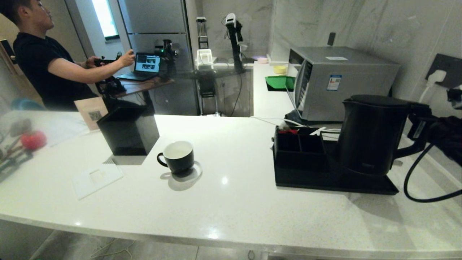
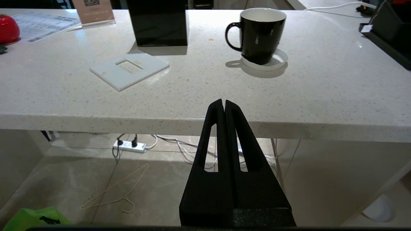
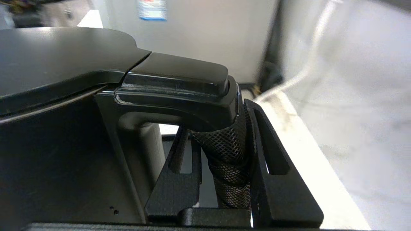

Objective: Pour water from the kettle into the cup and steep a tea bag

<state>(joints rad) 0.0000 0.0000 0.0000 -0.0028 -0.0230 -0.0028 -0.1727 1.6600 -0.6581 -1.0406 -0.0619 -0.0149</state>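
- Two fingers of the right gripper (image 3: 221, 179) pinch the mesh-wrapped upright of the handle (image 3: 231, 154) of the kettle (image 1: 371, 135), one finger on each side; only the right wrist view shows this contact.
- In the head view the right gripper (image 1: 420, 124) sits at the handle's upper end, reaching in from the right edge of the picture.
- The kettle stands upright, lid shut, on the right part of a black tray (image 1: 335, 182); a compartmented black organiser (image 1: 301, 146) occupies the tray's left part, just beside the kettle.
- A microwave (image 1: 339, 81) stands behind the tray, against the wall.
- The cup (image 1: 177, 156) stands on a white coaster (image 2: 277, 62), well apart from the tray, with bare counter (image 1: 234, 202) between them.
- A black square box (image 1: 128, 130) stands near the cup, behind and left of it.
- The left gripper (image 2: 223, 104) hangs below and in front of the counter's front edge, fingers pressed together, holding nothing; only the left wrist view shows it.
- A person (image 1: 47, 61) is at a laptop (image 1: 144, 66) beyond the counter.
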